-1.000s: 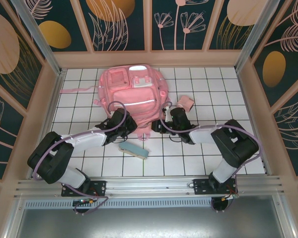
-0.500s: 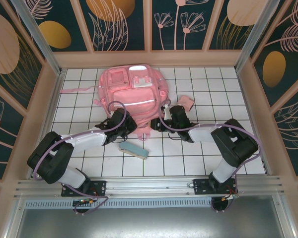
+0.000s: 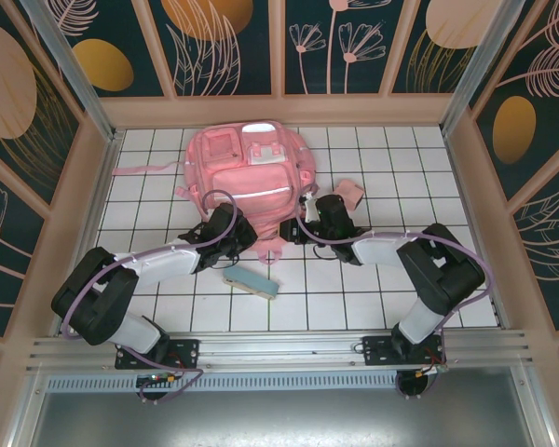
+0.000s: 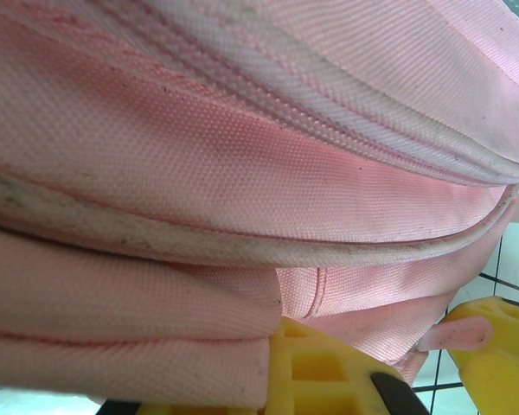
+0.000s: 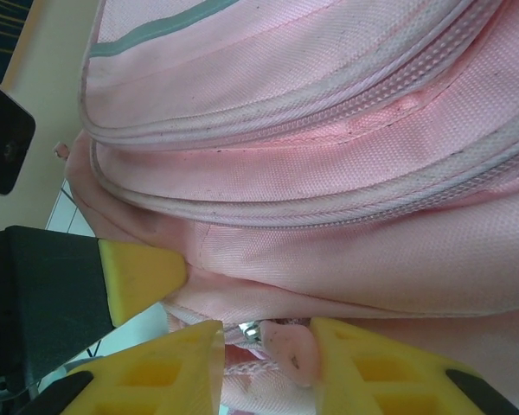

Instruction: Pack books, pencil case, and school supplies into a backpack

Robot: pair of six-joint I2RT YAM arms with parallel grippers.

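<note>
Surface: white, with a grid of thin dark lines; it carries everything named below.
Backpack: the biggest thing, pink woven fabric, lying flat at the far middle of the surface with its front side up. It has a pale shiny strip across the large pocket and two smaller pockets above that.
Backpack strap: a thin pink band, lying out to the left on the surface.
Backpack from close: in the right wrist view the fabric shows pale zip lines, a little dirty, and one grey-green stripe at the top. In the left wrist view a whitish piped seam runs across it.
Left tool: at the near edge of the backpack, clenched on a fold of the pink fabric, which covers one of its yellow fingers.
Right tool: at the same near edge, just beside the left one, and released. Its yellow fingers stand apart.
Pencil case: long and narrow, pale blue-teal with a tan edge. It lies slanted on the surface, near the left tool, on the side of the arm bases and apart from the backpack.
School supplies: a small pale pink squarish item, just to the right of the backpack.
Pink tab: small, at the backpack's edge, between the right tool's fingers. It is against one finger, with a gap to the other.
</note>
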